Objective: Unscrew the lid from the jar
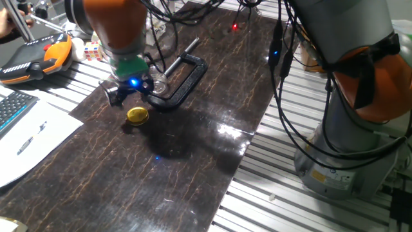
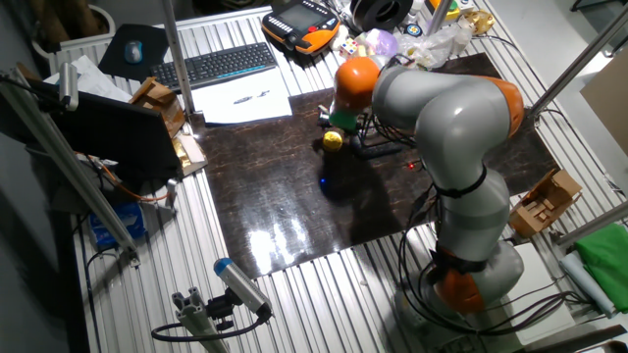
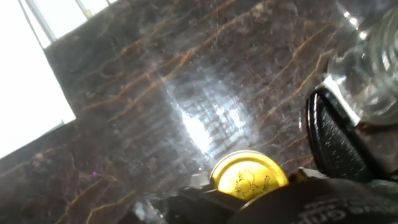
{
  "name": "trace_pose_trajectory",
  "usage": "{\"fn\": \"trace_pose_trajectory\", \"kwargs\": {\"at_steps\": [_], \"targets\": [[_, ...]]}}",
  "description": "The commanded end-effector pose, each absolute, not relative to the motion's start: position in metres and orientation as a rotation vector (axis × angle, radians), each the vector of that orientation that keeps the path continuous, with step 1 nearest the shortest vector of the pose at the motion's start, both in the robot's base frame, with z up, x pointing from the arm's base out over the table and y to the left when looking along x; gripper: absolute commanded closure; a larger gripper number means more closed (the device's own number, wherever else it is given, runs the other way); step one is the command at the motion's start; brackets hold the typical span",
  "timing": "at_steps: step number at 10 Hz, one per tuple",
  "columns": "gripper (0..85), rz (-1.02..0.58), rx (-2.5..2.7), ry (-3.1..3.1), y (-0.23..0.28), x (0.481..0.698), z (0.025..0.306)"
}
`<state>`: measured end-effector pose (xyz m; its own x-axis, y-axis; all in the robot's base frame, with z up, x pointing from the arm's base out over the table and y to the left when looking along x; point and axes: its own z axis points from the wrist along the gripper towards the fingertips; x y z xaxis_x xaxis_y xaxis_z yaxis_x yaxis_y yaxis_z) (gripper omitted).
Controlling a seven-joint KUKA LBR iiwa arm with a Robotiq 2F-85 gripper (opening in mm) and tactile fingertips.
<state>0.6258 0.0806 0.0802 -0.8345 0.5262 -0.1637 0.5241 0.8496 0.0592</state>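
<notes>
The gold-yellow lid (image 1: 137,115) lies flat on the dark marbled table, off the jar. It also shows in the hand view (image 3: 249,177) and the other fixed view (image 2: 334,140). The clear glass jar (image 1: 158,84) stands without a lid, held in the black C-clamp (image 1: 187,74). In the hand view its threaded neck (image 3: 367,68) is at the upper right, beside the clamp's black pad (image 3: 336,137). My gripper (image 1: 133,96) hangs just above the lid, left of the jar. Its jaws stand wider than the lid and hold nothing.
A white paper sheet (image 1: 26,138) and a keyboard (image 1: 13,106) lie at the table's left. An orange-black teach pendant (image 1: 35,58) and small items sit at the back left. The robot base (image 1: 347,109) and cables (image 1: 283,84) are on the right.
</notes>
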Motion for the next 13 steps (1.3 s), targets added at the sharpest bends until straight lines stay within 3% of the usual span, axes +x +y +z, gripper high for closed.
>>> {"fn": "trace_pose_trajectory", "kwargs": {"at_steps": [1,2,4,9,13], "targets": [[44.3,0.019,0.806,2.863,0.079,0.627,0.098],[62.3,0.013,0.781,2.874,0.076,0.628,0.11],[84.3,0.018,0.731,2.874,0.066,0.625,0.13],[84.3,0.015,0.719,2.888,0.025,0.618,0.19],[84.3,-0.048,0.74,2.908,0.015,0.606,0.208]]}}
